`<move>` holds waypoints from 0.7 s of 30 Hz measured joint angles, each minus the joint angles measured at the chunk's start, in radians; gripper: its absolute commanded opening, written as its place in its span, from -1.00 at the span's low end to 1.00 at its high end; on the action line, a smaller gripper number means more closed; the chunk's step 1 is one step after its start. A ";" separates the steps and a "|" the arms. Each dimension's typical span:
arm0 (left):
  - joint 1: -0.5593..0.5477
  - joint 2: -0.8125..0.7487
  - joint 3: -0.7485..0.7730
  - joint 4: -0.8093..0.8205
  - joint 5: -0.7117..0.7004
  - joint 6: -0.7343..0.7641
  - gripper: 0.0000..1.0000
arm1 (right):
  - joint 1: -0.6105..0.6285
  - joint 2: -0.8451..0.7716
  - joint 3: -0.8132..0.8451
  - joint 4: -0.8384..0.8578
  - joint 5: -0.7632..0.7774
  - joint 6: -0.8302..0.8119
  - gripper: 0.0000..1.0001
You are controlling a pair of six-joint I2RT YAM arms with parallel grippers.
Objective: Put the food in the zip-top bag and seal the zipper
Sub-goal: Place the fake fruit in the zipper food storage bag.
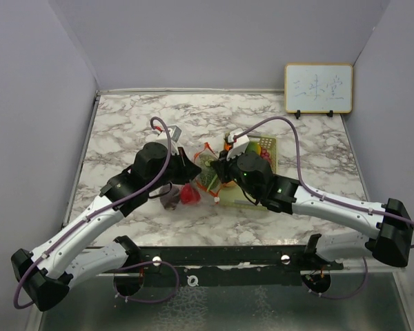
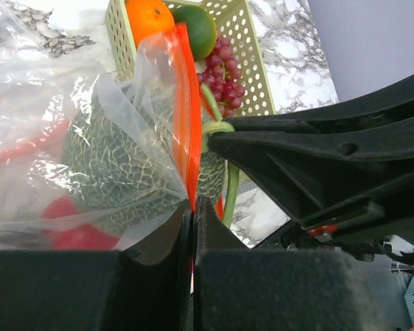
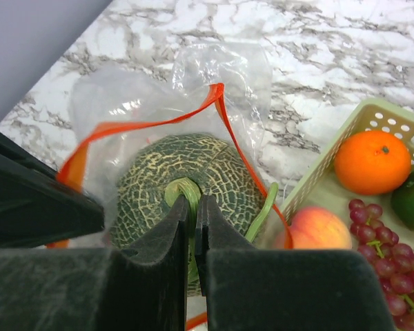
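**Two grippers at the mouth of a clear zip-top plastic bag on a white marbled table.**
Top view: both arms meet at mid-table, and the bag lies just beside a pale green perforated rectangular tray. Left wrist view: the left gripper is clamped on the bag's orange zipper strip. A large round grey-green netted melon and a red round fruit sit inside the bag. Right wrist view: the right gripper pinches the melon's green stem. An orange round fruit, an orange-peach fruit, a green round fruit and red grapes lie in the tray.

white arms w/ black joints & grippers, purple cables.
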State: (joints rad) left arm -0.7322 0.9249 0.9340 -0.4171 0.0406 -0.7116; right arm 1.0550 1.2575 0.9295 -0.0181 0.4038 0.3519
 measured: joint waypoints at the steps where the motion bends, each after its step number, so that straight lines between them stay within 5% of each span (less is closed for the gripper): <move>1: 0.000 0.000 -0.011 0.010 0.003 -0.003 -1.00 | 0.000 0.000 0.001 0.014 0.001 -0.006 -0.97; 9: 0.000 0.000 -0.076 0.065 0.036 -0.031 -1.00 | 0.000 0.066 0.037 0.081 -0.029 -0.032 -0.89; 16: 0.000 -0.003 -0.129 0.113 0.046 -0.042 -1.00 | 0.002 0.104 0.036 0.078 -0.061 -0.034 0.07; 21: 0.000 -0.003 -0.179 0.131 0.048 -0.055 -1.00 | 0.004 0.080 0.029 0.061 -0.064 -0.043 0.36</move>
State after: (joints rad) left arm -0.7326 0.9218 0.7555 -0.2859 0.0891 -0.7666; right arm 1.0592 1.3376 0.9581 0.0429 0.3393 0.3084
